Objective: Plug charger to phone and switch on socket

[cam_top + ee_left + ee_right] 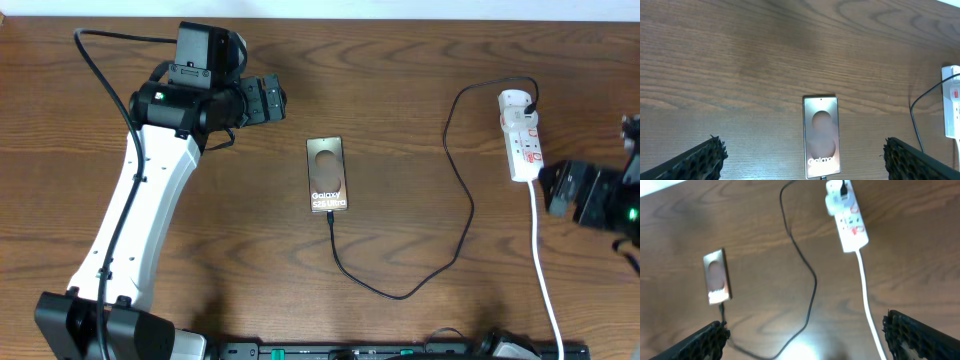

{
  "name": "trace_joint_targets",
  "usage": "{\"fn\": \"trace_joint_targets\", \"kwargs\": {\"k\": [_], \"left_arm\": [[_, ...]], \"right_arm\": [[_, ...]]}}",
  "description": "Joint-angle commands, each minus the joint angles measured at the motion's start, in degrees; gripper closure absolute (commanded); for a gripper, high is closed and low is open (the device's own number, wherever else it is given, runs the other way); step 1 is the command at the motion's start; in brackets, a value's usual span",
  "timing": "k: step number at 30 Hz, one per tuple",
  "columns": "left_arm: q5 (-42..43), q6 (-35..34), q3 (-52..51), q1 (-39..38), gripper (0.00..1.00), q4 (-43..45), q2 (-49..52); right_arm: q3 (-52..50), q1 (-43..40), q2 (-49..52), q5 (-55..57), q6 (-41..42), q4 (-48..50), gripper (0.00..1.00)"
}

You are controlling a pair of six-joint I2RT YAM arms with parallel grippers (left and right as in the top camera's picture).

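Observation:
The phone (328, 175) lies flat mid-table, lettering toward the near end. The charger cable (455, 170) has its tip in the phone's near end, loops right and runs up to its black plug in the far end of the white socket strip (521, 135). My left gripper (272, 100) is open and empty, left of and beyond the phone; its view shows the phone (821, 135) between the spread fingers (802, 160). My right gripper (560, 190) is open and empty, just near-right of the socket; its view shows socket (850, 217), cable (810, 275) and phone (717, 275).
The socket's white cord (545, 275) runs from the strip toward the near table edge, beside my right gripper. The wooden table (420, 60) stretches around the phone. A black rail (350, 350) lies along the near edge.

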Motion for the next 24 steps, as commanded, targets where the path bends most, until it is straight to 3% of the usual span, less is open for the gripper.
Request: {"fn": "trace_joint_targets", "kwargs": {"k": [1, 14, 17, 24], "left_arm": [[-0.79, 0.33, 0.68, 0.24, 0.02, -0.20, -0.81], [-0.79, 0.33, 0.68, 0.24, 0.02, -0.20, -0.81], [-0.79, 0.33, 0.68, 0.24, 0.02, -0.20, -0.81], [-0.79, 0.33, 0.68, 0.24, 0.02, -0.20, -0.81]], "right_arm": [[0.15, 0.31, -2.67, -0.13, 0.59, -1.84, 0.01], [-1.18, 0.39, -5.99, -0.09, 0.94, -2.01, 0.01], [-5.75, 0.79, -8.15, -0.09, 0.55, 3.58, 0.01], [-29.55, 11.10, -20.70, 7.41, -1.25, 30.32, 0.01]]}}
